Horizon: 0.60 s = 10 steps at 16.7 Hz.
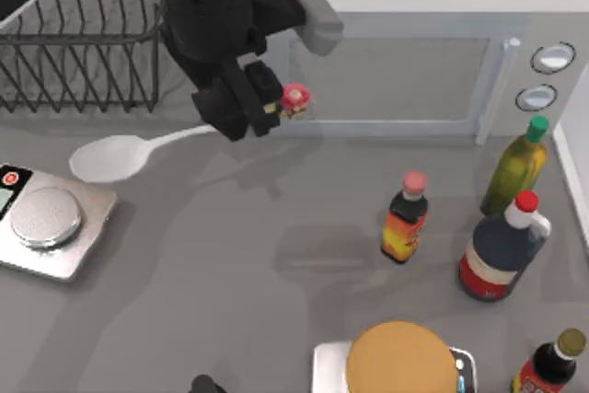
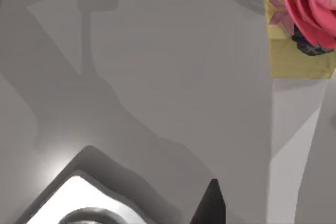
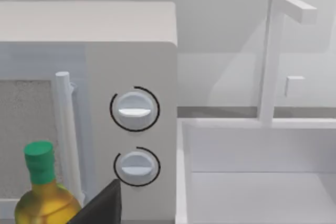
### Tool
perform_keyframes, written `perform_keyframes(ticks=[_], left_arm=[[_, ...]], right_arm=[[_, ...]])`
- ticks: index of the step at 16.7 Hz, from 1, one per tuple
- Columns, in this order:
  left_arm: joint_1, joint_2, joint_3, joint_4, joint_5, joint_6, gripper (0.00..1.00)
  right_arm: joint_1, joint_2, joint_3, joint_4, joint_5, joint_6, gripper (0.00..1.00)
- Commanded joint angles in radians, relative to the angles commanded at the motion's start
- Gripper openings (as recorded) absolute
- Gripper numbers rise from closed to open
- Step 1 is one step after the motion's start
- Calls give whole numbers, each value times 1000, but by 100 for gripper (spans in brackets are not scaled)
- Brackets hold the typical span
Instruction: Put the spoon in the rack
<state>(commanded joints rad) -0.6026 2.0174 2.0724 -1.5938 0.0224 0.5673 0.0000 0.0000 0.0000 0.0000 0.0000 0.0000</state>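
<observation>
The left gripper (image 1: 260, 103) pinches the spoon (image 1: 120, 156) near its pink flower knob (image 1: 296, 98), holding it above the table (image 1: 276, 255). The white bowl reaches out to the gripper's left, just above the scale (image 1: 46, 223). Farther back stands the rack (image 1: 78, 52), with the microwave (image 1: 405, 71) to its right.

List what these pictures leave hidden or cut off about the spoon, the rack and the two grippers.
- Spoon: in the top view, the left gripper covers the handle's far end near the knob, so the fingers' contact is hidden.
- Knob: left wrist view cuts the pink flower at the edge.
- Rack: cut off by the top view's edges and partly hidden by the left arm.
- Right gripper: right wrist view shows one dark tip at the edge.
</observation>
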Motion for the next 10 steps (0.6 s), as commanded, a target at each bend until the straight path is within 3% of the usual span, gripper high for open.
perform_keyframes(ticks=[6,10], left_arm=[[9,-9,-8,12,1,-3,0],[89,-127,-100,154,21,-59,0]], right_arm=[[0,0,0,0,0,0,100],[0,0,0,0,0,0,100]])
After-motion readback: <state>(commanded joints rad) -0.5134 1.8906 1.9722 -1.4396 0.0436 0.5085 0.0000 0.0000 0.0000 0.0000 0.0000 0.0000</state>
